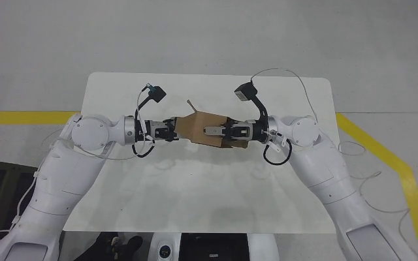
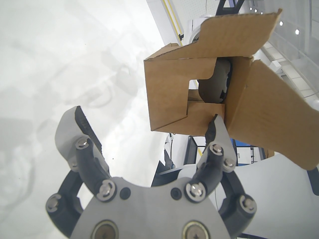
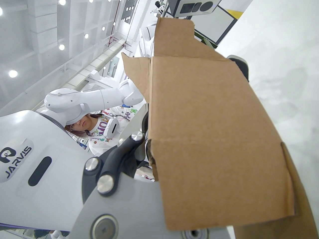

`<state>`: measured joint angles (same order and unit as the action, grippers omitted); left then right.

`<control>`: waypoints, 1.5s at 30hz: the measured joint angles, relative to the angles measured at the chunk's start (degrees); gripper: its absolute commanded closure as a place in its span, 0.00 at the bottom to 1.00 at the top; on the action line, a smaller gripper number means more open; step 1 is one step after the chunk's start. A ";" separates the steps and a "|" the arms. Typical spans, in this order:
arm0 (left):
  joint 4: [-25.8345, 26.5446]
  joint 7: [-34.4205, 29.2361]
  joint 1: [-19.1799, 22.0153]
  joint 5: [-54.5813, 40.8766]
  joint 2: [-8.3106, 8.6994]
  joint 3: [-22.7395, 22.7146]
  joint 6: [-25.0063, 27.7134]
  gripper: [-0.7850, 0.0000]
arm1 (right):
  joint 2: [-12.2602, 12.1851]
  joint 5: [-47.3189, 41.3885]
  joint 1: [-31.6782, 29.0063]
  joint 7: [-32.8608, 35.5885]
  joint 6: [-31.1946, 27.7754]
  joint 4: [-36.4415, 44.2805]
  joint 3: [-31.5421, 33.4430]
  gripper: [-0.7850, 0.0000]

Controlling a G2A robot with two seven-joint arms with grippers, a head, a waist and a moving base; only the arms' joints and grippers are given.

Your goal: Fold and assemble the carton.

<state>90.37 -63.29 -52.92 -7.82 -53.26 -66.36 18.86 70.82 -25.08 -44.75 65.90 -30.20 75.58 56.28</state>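
The carton is plain brown corrugated cardboard, matte, with its fluting showing along the cut edges. It is over the middle of the desk, a smooth white slab with rounded corners, and sits between the two arms. It does not touch the surface. It is only partly shaped: the walls form a boxy sleeve, while the end flaps stand out at loose angles.

At the left end, one flap is folded across the opening. It has a stepped, notch-like cutout. A broader flap lifts away above it, and another slants off to the side.

The left jaws are spread wide and hold nothing. Their grey metal fingers carry black ribbed pads. The tip of one finger touches the carton's folded end near a corner, and the other finger is well apart from it.

The right jaws are closed on a carton wall at the right end. A dark rounded finger shows inside through the notch, and a pale finger lies along the outer face.

A yellow stripe runs across the grey floor to the left of the desk.
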 measured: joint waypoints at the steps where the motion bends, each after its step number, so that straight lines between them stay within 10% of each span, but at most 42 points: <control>1: -0.02 0.01 -0.02 0.04 0.01 -0.01 0.02 0.00 | 0.00 -0.03 0.02 0.04 0.00 -0.03 0.00 1.00; 19: -7.68 6.07 4.42 1.44 -0.21 -2.21 -0.91 0.00 | 0.00 -2.11 -0.84 6.01 2.63 -0.60 -1.87 1.00; 45: -2.93 3.06 1.72 1.23 -0.36 0.02 0.24 0.00 | 0.80 -3.08 1.86 4.87 0.13 -3.78 -2.41 1.00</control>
<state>87.45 -60.23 -51.20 -6.59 -53.63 -66.35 19.10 71.61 -28.16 -42.89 70.77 -30.08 71.80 53.87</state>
